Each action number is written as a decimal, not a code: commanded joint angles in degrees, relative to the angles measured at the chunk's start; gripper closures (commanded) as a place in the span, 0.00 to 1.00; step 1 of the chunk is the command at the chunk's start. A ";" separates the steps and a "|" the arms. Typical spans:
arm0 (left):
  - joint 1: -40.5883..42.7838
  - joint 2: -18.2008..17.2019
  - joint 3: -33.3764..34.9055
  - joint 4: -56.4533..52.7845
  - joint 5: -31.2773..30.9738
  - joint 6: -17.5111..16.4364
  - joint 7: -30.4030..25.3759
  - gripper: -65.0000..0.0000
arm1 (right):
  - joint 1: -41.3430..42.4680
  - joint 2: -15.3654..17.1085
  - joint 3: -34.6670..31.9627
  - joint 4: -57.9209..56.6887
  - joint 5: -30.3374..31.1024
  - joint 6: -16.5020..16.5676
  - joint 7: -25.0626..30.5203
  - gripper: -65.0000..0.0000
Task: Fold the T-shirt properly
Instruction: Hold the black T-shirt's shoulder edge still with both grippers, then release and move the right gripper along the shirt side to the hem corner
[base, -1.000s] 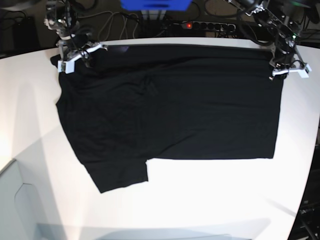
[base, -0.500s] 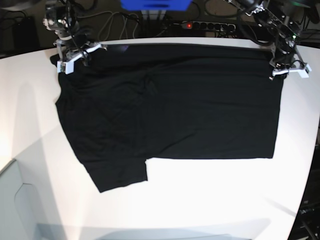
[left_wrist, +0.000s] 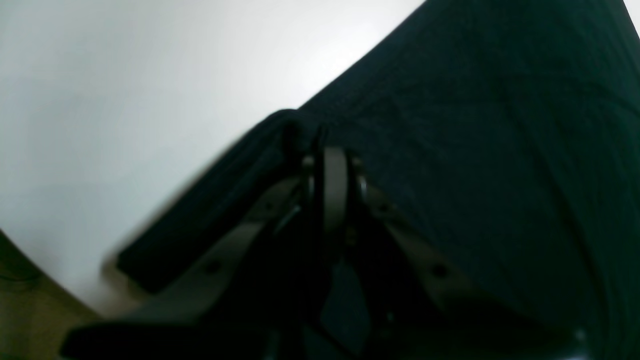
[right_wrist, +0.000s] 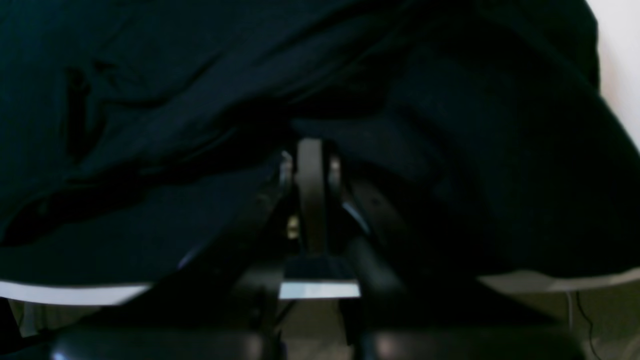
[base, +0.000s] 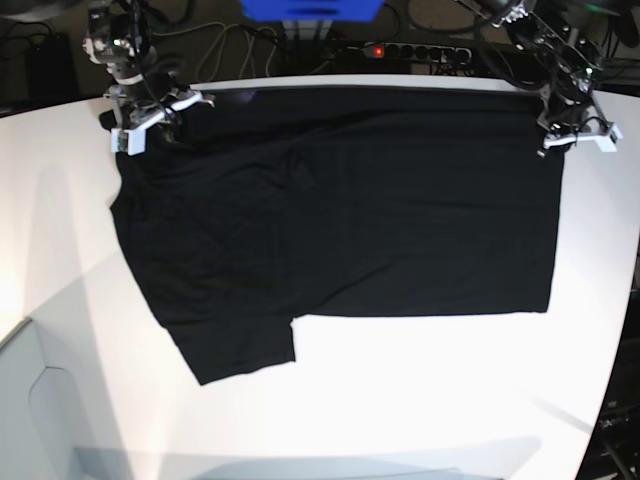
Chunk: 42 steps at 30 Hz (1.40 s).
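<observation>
Fabric fills most of what I can see: the T-shirt (base: 340, 205) lies spread across the white table (base: 420, 400), plain black side up, its far edge running along the table's 12 o'clock rim and one short sleeve trailing toward 7 o'clock. From the base view I find the right gripper (base: 152, 110) at about 10 o'clock on the shirt's far corner, and the left gripper (base: 572, 135) at about 2 o'clock on the opposite far corner. On the left wrist camera the left gripper (left_wrist: 327, 150) has its jaws pressed together with a dark fold of the T-shirt (left_wrist: 475, 150) bunched right at the tips, so I read it as clamped on the cloth; the picture is soft and the lower part is lost in shadow, so I cannot make out how much cloth is caught. The table (left_wrist: 125, 100) shows pale at 10 o'clock there. On the right wrist camera the right gripper (right_wrist: 310, 150) is likewise closed tight, with the T-shirt (right_wrist: 175, 75) draped over and around its tips; the frame is so dark that folds and finger edges merge, and I cannot trace the exact pinch point. Behind the table, at 12 o'clock in the base view, a power strip (base: 415, 50) and tangled cables (base: 230, 45) sit in gloom, and a blue object (base: 310, 8) is cut off by the top edge.
</observation>
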 joint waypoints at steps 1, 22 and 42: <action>-0.01 -0.51 0.06 1.10 -0.53 0.14 -0.48 1.00 | -0.39 0.28 0.04 1.15 0.41 -0.66 0.95 1.00; -0.10 -0.77 -0.20 3.47 -5.54 0.23 -0.48 0.77 | -0.48 0.28 0.04 1.15 0.41 -0.66 0.95 1.00; -0.62 -0.51 -3.28 11.04 -8.70 -0.12 -0.56 0.77 | 1.28 0.28 0.39 1.50 0.32 -0.66 1.04 1.00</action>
